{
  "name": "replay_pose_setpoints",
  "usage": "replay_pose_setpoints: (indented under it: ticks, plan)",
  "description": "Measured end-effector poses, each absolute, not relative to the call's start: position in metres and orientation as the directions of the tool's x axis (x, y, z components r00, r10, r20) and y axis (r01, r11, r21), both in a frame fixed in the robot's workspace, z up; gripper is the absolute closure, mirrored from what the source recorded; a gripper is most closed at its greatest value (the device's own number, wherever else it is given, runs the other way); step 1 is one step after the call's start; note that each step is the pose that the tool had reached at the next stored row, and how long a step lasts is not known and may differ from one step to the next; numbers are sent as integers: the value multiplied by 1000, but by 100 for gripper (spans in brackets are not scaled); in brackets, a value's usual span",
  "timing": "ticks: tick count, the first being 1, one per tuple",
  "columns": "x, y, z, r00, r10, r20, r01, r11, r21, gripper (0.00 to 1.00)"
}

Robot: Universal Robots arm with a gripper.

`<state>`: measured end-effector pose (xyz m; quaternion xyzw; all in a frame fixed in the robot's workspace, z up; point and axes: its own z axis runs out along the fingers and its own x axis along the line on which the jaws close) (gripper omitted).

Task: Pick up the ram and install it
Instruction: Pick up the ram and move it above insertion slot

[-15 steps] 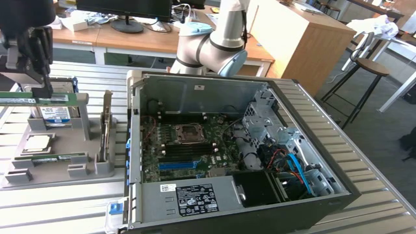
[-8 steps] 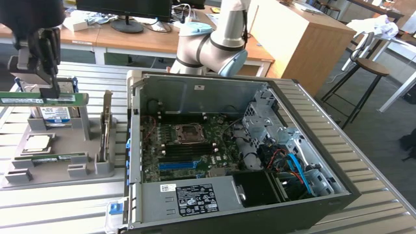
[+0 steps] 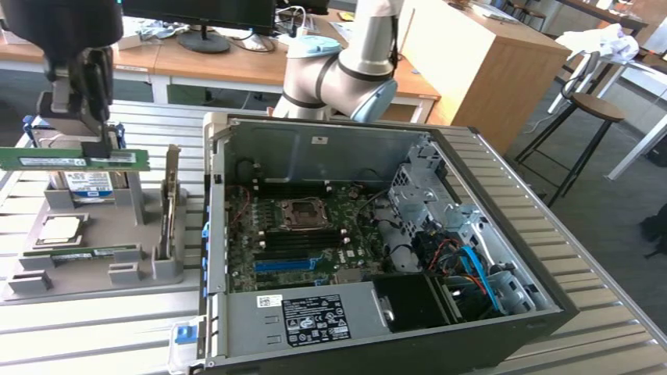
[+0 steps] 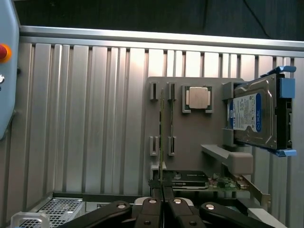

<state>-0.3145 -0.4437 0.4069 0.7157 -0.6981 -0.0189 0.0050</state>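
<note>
My gripper [image 3: 99, 148] hangs above the grey parts holder [image 3: 146, 273] at the exterior view's left, shut on the ram [image 3: 62, 160], a thin green stick with a white label. The stick is level and lifted clear of the holder. In the wrist view the ram [image 4: 161, 142] appears edge-on as a thin line running out from between the black fingertips of my gripper [image 4: 161, 202]. The open computer case [image 3: 312, 148] lies to the exterior view's right, its motherboard [image 3: 302, 242] showing dark memory slots and a blue slot.
The holder [image 4: 190, 142] also carries a second green stick [image 3: 89, 254], a processor chip [image 3: 58, 229], a hard drive [image 4: 256, 114] and an upright expansion card [image 3: 170, 207]. The robot's arm base [image 3: 339, 74] stands behind the case. Everything sits on a ribbed metal table [image 3: 94, 336].
</note>
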Motion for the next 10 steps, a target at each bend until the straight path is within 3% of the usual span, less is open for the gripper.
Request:
replay_pose_setpoints:
  ticks: [10]
  plan:
    - [-294,-444,407,25,-999,-20,-999,-25,34,89]
